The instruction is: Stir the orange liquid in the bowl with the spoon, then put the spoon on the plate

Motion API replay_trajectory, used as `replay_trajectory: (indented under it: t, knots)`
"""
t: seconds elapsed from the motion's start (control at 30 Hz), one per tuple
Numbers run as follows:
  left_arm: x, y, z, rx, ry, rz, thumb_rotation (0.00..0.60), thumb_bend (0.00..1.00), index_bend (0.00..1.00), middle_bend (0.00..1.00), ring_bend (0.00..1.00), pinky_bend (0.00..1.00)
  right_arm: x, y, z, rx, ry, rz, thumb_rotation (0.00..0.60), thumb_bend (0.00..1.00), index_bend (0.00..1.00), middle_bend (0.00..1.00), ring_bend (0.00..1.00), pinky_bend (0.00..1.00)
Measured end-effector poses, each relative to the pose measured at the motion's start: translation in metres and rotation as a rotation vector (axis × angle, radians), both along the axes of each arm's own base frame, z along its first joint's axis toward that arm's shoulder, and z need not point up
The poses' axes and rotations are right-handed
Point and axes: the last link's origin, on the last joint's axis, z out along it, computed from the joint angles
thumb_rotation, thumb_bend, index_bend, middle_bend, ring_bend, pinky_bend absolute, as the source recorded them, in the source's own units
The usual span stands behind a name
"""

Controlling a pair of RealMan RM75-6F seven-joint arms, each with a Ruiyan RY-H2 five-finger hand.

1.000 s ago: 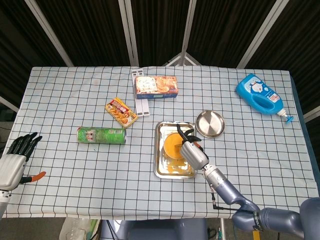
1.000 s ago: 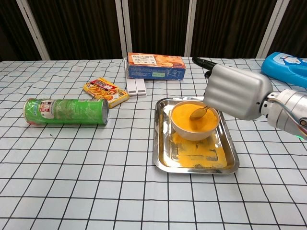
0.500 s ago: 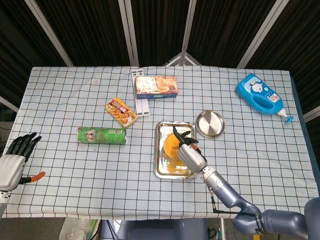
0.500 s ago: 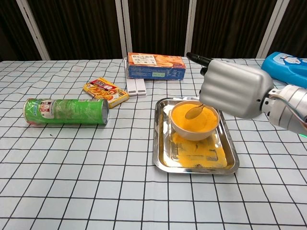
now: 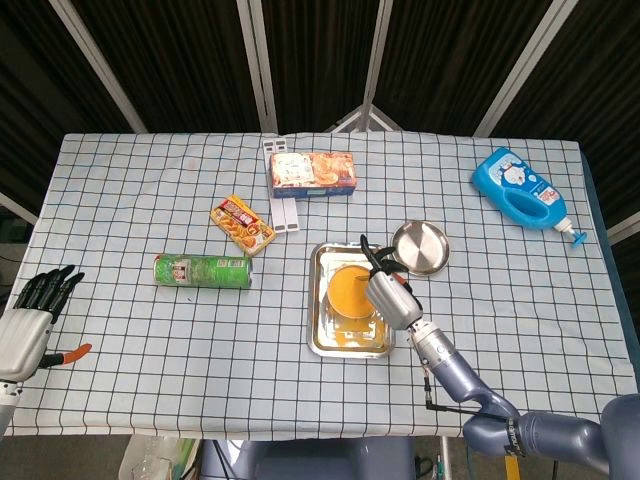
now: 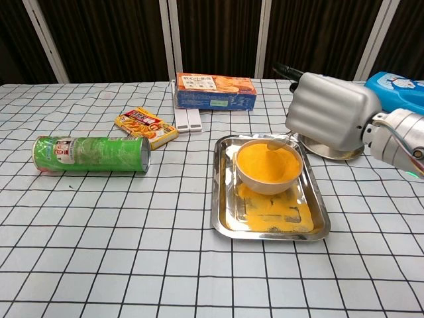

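A white bowl of orange liquid stands in a steel tray; the head view shows the bowl at the tray's middle. My right hand grips the spoon by its handle, with the spoon's tip at the bowl's far right rim. In the head view my right hand covers the bowl's right side and hides the spoon. The round steel plate lies just right of the tray, partly under the hand. My left hand hovers open above the table's left edge.
Orange spill covers the tray floor in front of the bowl. A green can lies on its side at the left. A snack packet, a cookie box, a white strip and a blue bottle lie further back.
My right hand has shifted right and back toward the plate. The spoon has moved from the middle of the liquid to the bowl's far right rim. The left hand has stayed still.
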Motion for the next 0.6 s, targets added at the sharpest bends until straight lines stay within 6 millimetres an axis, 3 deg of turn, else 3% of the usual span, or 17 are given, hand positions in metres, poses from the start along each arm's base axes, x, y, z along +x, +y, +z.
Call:
replay_trajectory:
  t: [0.6]
  knots:
    - [0.0,0.0,0.0,-0.001,0.004,0.001,0.6,0.0,0.0,0.0,0.0,0.0,-0.007,0.009,-0.017,0.042,-0.026,-0.025,0.6,0.71,0.83,0.71,0.39,0.0]
